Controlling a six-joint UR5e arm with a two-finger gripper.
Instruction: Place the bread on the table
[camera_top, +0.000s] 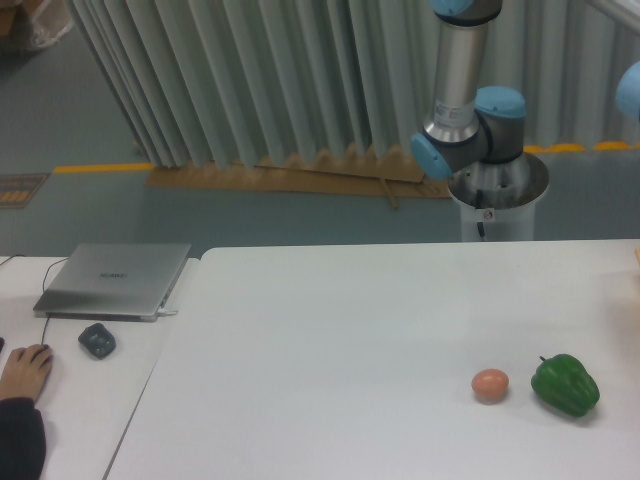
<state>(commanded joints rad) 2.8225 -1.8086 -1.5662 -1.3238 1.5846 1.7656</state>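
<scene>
The arm (468, 100) rises from its base at the far right of the table (340, 340), and its upper links run out of the top of the frame, so the gripper is not in view and whether it is released or clenched cannot be told. The bread is not clearly visible either; only a sliver of something orange touches the right edge of the frame, too small to identify. Its direction from the tool and its long axis therefore cannot be judged. On the near right of the table lie an egg (490, 384) and, just beside it, a green bell pepper (565, 385). A laptop (115, 280) sits on the desk (70, 400) to the left.
</scene>
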